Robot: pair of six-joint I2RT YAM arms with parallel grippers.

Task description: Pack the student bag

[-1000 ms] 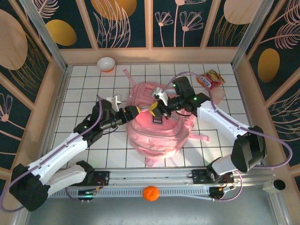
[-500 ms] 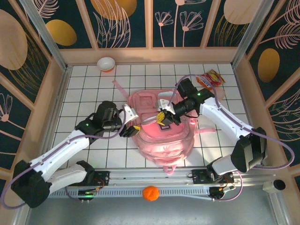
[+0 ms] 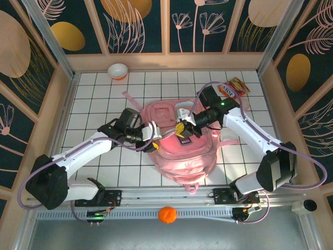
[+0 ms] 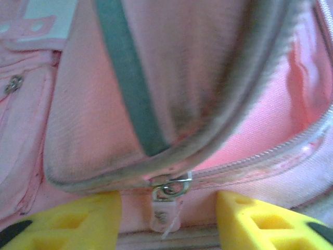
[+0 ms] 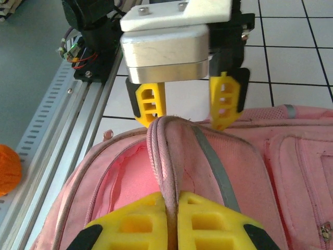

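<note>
On the student bag point(image 3: 183, 156), right tool point(image 5: 173, 202) tight on its flap, left tool point(image 4: 169, 211) spread.

Student bag point(image 3: 182, 156) lay mid-table point(image 3: 93, 104). Bowl point(image 3: 118, 70) sat at the bag's 11 o'clock, by the back wall, well apart. Snack packet point(image 3: 232, 88) at 1 o'clock, near the far right corner. Ball point(image 3: 167, 214) at 6 o'clock, past the rail point(image 3: 171, 195). Left gripper point(image 3: 154, 139) was at the bag's 9 o'clock edge, zip pull point(image 4: 169, 190) between its fingers. Right gripper point(image 3: 181, 131) was on the bag's top, at the left gripper's 3 o'clock.
</note>
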